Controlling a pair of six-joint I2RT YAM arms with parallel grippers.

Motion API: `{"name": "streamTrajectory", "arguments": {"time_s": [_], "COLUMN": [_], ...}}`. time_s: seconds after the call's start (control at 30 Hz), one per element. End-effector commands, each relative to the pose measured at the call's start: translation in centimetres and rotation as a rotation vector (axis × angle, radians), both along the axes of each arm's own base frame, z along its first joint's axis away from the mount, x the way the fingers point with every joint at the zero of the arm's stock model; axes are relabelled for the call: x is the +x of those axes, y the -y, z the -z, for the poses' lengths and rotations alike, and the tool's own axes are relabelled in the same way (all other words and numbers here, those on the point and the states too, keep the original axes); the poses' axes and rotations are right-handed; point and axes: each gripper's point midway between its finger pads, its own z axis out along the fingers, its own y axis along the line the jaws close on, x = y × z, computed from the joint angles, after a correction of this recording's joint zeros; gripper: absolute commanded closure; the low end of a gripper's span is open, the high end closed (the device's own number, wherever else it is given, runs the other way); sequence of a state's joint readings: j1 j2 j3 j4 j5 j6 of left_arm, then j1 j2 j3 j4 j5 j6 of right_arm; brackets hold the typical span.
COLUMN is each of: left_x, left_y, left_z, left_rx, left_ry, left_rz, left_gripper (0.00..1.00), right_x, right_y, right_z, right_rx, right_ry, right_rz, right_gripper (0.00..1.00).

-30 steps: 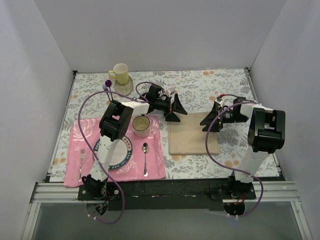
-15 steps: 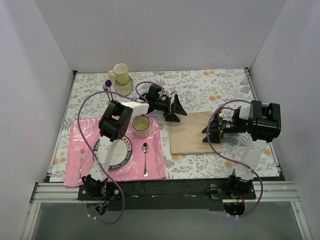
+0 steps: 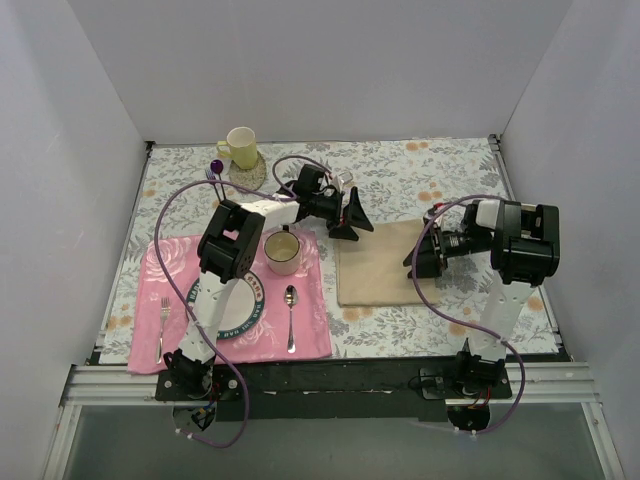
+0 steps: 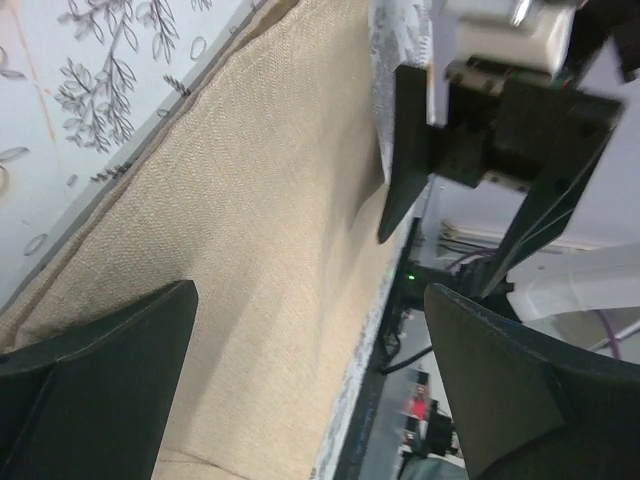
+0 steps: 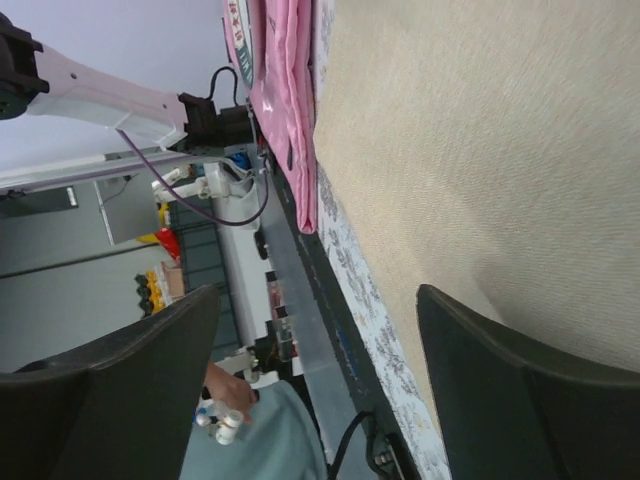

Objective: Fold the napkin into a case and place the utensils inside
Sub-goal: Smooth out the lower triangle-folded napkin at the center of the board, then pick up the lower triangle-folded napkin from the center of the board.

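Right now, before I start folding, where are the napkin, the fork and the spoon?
napkin (image 3: 385, 268): top external view, middle of the flat cloth.
fork (image 3: 162, 330): top external view, middle of its handle.
spoon (image 3: 291, 322): top external view, middle of its handle.

light: bright, even, diffuse overhead
shadows: soft, faint on napkin (image 3: 380, 268)
top cam: sharp, no glare
wrist cams: near fingers (image 4: 90, 370) dark, blurred; bkgd soft

One napkin (image 3: 378, 265), two cups (image 3: 282, 251), two forks (image 3: 163, 325), one spoon (image 3: 290, 315), one plate (image 3: 250, 300)
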State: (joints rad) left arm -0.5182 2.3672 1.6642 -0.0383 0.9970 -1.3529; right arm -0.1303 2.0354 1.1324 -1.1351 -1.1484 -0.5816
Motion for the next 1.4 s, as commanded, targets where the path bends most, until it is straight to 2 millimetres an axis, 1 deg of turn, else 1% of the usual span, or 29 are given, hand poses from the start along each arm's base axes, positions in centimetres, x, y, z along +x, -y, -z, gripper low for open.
{"name": "streamTrajectory", "arguments": {"time_s": [0.0,0.03,0.07,0.1,0.13,0.17,0.2,0.23,0.27,0.3,0.37,0.4,0.43,0.47,0.53,0.57,0.63,0.73,0.83,0.97,1.07,1.13,1.23,1.3,1.33,1.37], "left_x": [2.4,3.7,3.7,4.1,4.6,4.7,4.6,4.6,4.4,4.3,4.2,4.0,4.1,4.0,4.1,4.2,4.5,4.7,4.7,5.0,5.3,5.6,5.8,5.9,6.0,6.1], "left_y": [-1.3,-1.5,-2.3,-2.8,-3.3,-4.2,-4.5,-4.9,-5.4,-5.6,-5.8,-5.9,-5.9,-6.0,-6.1,-6.2,-6.3,-6.6,-6.6,-6.7,-6.9,-7.2,-7.8,-8.0,-8.1,-8.1], "left_z": [-5.2,-6.3,-6.1,-7.0,-7.3,-6.9,-7.4,-7.3,-6.6,-6.6,-6.8,-6.9,-7.0,-7.0,-6.8,-6.7,-6.8,-6.1,-5.6,-5.2,-5.1,-4.9,-4.8,-4.6,-4.6,-4.5], "left_rx": [0.068,0.097,0.149,0.169,0.186,0.228,0.241,0.257,0.280,0.287,0.298,0.296,0.297,0.300,0.310,0.315,0.329,0.353,0.361,0.366,0.371,0.377,0.380,0.382,0.384,0.385], "left_ry": [0.292,0.409,0.418,0.462,0.527,0.536,0.567,0.593,0.621,0.635,0.660,0.662,0.666,0.666,0.668,0.672,0.682,0.679,0.668,0.655,0.648,0.641,0.621,0.610,0.605,0.602], "left_rz": [0.008,0.008,0.010,0.003,0.020,0.017,0.024,0.035,0.056,0.062,0.073,0.080,0.081,0.086,0.085,0.083,0.074,0.070,0.068,0.056,0.046,0.039,0.025,0.018,0.013,0.012], "left_gripper": [0.02,0.02,0.02,0.02,0.02,0.02,0.04,0.07,0.10,0.17,0.23,0.26,0.27,0.27,0.27,0.27,0.26,0.25,0.23,0.23,0.22,0.22,0.22,0.22,0.22,0.22], "right_x": [6.4,9.1,10.2,11.8,13.7,14.8,16.1,17.7,18.8,19.6,20.8,21.1,21.3,21.1,21.4,21.4,21.4,20.5,19.5,18.9,18.5,18.3,18.0,17.7,17.6,17.4], "right_y": [0.7,1.2,1.5,2.3,3.1,3.7,4.8,5.4,6.1,6.8,7.4,7.7,7.8,7.8,7.7,7.6,7.1,6.5,6.2,5.6,5.2,5.0,4.8,4.6,4.6,4.5], "right_z": [-4.8,-6.9,-7.9,-8.0,-9.1,-9.0,-8.1,-7.7,-7.0,-6.2,-4.9,-4.2,-3.8,-2.5,-2.0,-1.2,-0.8,0.5,1.7,2.7,3.0,2.9,2.7,2.5,2.5,2.3], "right_rx": [0.012,-0.014,-0.037,-0.096,-0.140,-0.186,-0.284,-0.332,-0.380,-0.434,-0.474,-0.487,-0.492,-0.485,-0.477,-0.473,-0.450,-0.439,-0.420,-0.391,-0.359,-0.345,-0.322,-0.312,-0.311,-0.304], "right_ry": [0.230,0.339,0.349,0.411,0.488,0.517,0.518,0.583,0.597,0.600,0.593,0.584,0.585,0.541,0.521,0.499,0.482,0.425,0.376,0.349,0.326,0.324,0.316,0.310,0.308,0.313], "right_rz": [0.017,0.017,0.036,0.043,0.061,0.074,0.099,0.112,0.124,0.137,0.135,0.133,0.122,0.107,0.106,0.105,0.100,0.084,0.072,0.059,0.046,0.040,0.035,0.027,0.025,0.016], "right_gripper": [0.18,0.19,0.20,0.21,0.22,0.25,0.25,0.26,0.30,0.31,0.33,0.33,0.34,0.34,0.32,0.31,0.30,0.23,0.23,0.32,0.36,0.39,0.49,0.51,0.57,0.60]}}
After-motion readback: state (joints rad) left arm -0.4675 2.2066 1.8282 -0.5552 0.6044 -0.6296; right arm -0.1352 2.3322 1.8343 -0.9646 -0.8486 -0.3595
